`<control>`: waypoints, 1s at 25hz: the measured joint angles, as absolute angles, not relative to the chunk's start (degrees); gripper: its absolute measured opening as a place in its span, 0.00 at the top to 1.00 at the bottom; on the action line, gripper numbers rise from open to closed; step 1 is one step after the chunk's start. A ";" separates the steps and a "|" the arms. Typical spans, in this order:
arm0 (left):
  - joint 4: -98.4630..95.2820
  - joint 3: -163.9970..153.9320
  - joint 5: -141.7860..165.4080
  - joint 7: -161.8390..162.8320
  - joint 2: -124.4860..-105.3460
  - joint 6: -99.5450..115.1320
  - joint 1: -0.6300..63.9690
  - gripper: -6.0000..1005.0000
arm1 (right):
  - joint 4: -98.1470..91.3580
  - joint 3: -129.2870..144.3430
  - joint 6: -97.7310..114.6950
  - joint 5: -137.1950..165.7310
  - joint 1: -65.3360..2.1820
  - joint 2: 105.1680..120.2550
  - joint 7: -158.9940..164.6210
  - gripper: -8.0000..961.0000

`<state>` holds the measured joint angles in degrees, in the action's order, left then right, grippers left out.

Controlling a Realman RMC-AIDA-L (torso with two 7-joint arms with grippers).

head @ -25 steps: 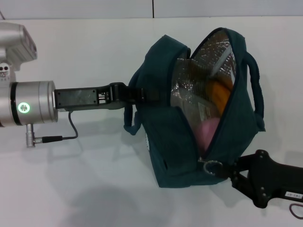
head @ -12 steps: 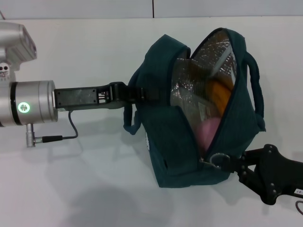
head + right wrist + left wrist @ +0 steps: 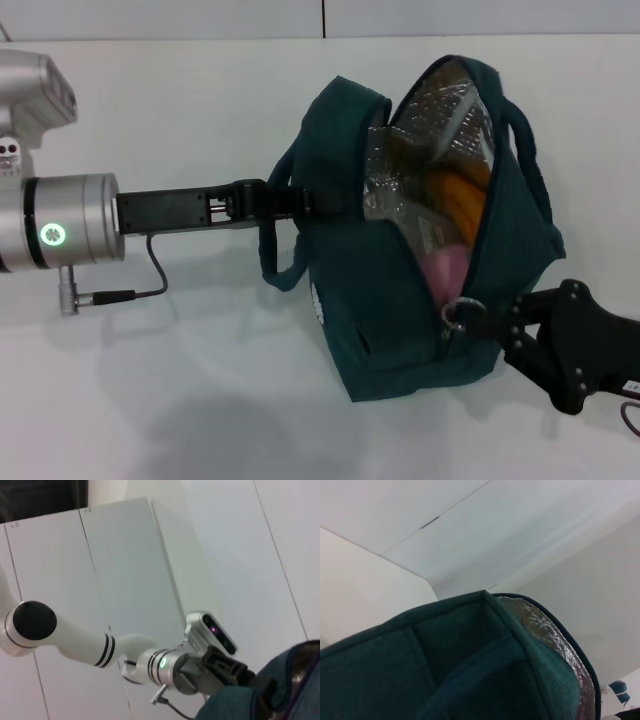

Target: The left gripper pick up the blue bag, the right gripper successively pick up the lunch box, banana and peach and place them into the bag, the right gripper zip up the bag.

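Standing on the white table (image 3: 180,400), the blue bag (image 3: 400,310) is leaning a little, with its mouth gaping toward the camera of the head view. The silver foil lining (image 3: 440,110) is showing inside the opening. The banana (image 3: 462,195) is lying inside against the lining, and the peach (image 3: 448,268) is sitting below it, near the lower end of the opening. A clear edge beside the banana may be the lunch box, but this I cannot tell for sure.

The left gripper (image 3: 318,200) is reaching in from the left side and its jaws are closing on a handle (image 3: 285,235) of the bag on the bag's left side, so the bag is being held there. A thin cable (image 3: 150,275) is hanging under the arm's silver joint (image 3: 70,230), which is showing a green light.

The right gripper (image 3: 478,315) is coming from the lower right, and its narrow jaws are pinching the ring zipper pull (image 3: 458,310) at the lower end of the open zipper, just beside the peach. The zipper is not closed yet along the opening above this point.

From the left wrist view, only the teal fabric of the bag (image 3: 460,670) and a strip of the foil lining (image 3: 555,645) are filling the lower part, very close to the camera. From the right wrist view, the left arm (image 3: 100,647) and a corner of the bag (image 3: 280,690) are appearing.
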<state>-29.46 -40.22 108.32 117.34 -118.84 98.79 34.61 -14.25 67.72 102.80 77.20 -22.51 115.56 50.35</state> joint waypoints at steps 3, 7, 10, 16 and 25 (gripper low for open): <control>-29.54 -40.11 107.36 116.49 -118.91 98.85 34.10 0.90 | -14.25 67.71 102.86 76.85 -22.90 115.57 50.14 0.99; -29.76 -40.16 104.56 112.24 -118.91 100.32 33.11 0.75 | -14.27 67.72 102.90 75.95 -23.16 115.58 49.79 0.99; -29.88 -40.07 100.08 106.24 -118.92 102.83 31.36 0.63 | -14.48 67.68 102.92 74.79 -23.23 115.65 49.29 0.99; -29.67 -40.06 94.62 98.84 -118.55 104.82 27.76 0.41 | -15.06 67.98 104.39 68.90 -23.93 115.73 48.97 0.99; -29.41 -40.26 92.83 91.75 -118.42 108.80 24.24 0.23 | -14.16 67.85 104.69 63.44 -27.76 116.22 50.66 0.99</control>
<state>-29.41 -40.26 92.83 91.75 -118.42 108.80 24.24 -14.16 67.85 104.69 63.44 -27.76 116.22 50.66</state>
